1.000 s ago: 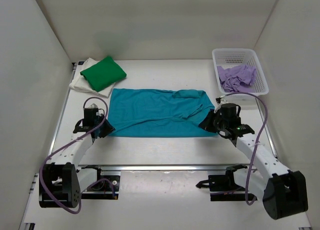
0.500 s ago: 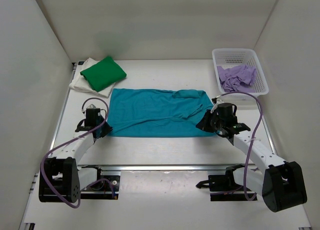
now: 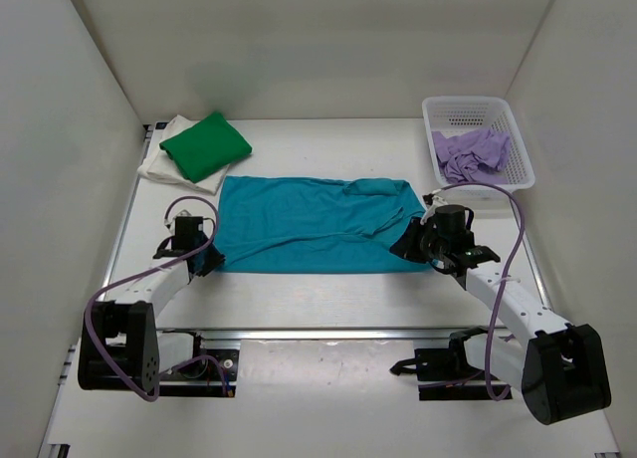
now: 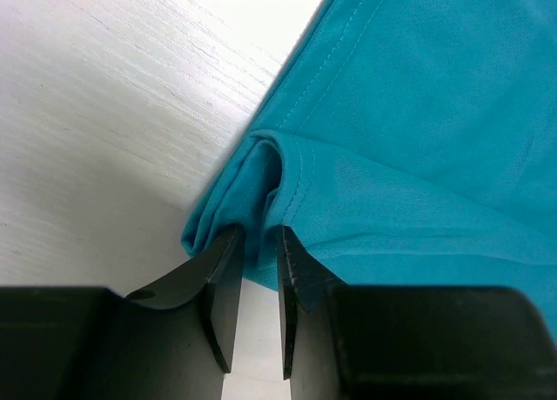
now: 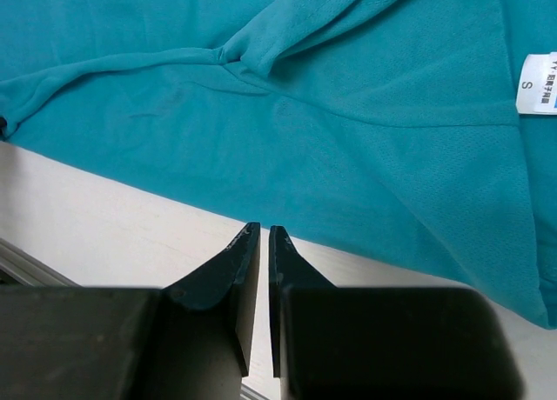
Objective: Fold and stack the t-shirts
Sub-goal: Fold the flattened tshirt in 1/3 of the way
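Left wrist view, nearest: the left gripper (image 4: 258, 236) is closing on a bunched fold at the near left corner of the teal shirt (image 4: 418, 113), with the stitched hem curling up between its black jaws. Right wrist view: the right gripper (image 5: 263, 232) hangs over the bare table (image 5: 104, 217) just short of the shirt's near edge, its jaws parted by a sliver and holding nothing. That is the change. A second ago those jaws were pressed together by the shirt's near right corner and they have now begun to part, while the left arm has edged in toward its corner. This suggests the right side has been let go and the left corner is about to be gripped for the next fold; the shirt is not yet folded. From above, the teal shirt lies spread wide across the middle of the pale, wood-grained table between the two grippers. It is a thin, smooth knit with soft ridges and a small white label (image 5: 538, 84) at its right end. Farther back on the left, a folded green shirt (image 3: 206, 144) sits on a folded cream shirt (image 3: 159, 166). At far right, a white mesh basket (image 3: 468, 104) holds a crumpled lilac shirt (image 3: 468, 154).
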